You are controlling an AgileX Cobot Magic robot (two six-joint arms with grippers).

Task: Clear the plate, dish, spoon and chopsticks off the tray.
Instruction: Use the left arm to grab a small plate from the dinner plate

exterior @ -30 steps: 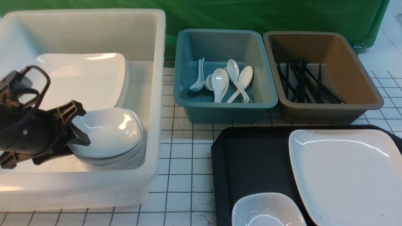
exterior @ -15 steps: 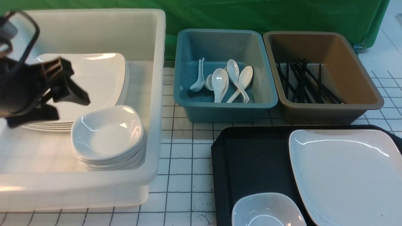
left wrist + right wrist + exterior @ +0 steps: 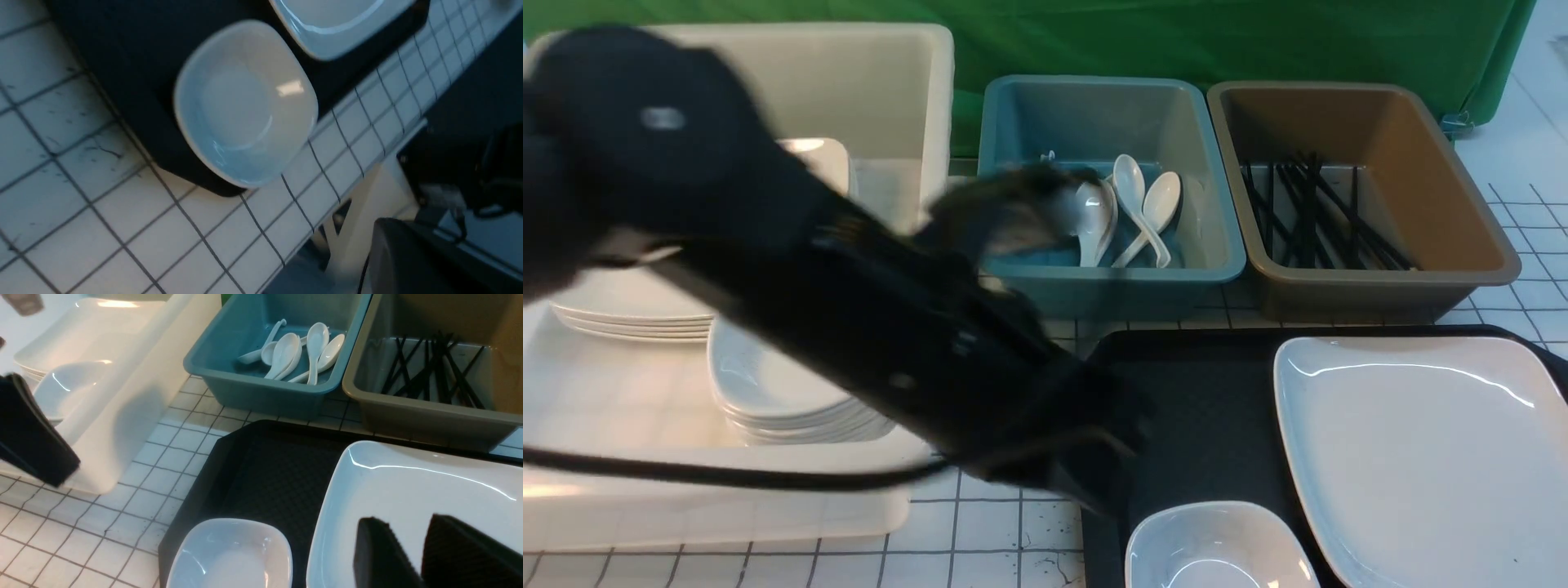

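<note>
L gripper (image 3: 1094, 482), motion-blurred at the tray's (image 3: 1201, 408) near-left corner close to the small dish (image 3: 245, 102), is closed; R gripper (image 3: 421, 559) is held empty, fingers parted, over the plate (image 3: 408, 486) on the tray's right half, beside the dish. Spoons (image 3: 1143, 204) are seen in the blue tub (image 3: 1094, 106) and chopsticks (image 3: 1323, 212) in the brown tub (image 3: 1380, 122), none on the tray, so dish pick-up is judged the step in hand, w/ approx. half the task left. Next, L jaws must be spread over the dish rim, lowered and closed on it, and the dish carried to the dish stack (image 3: 768, 384) in the white tub (image 3: 915, 82).
</note>
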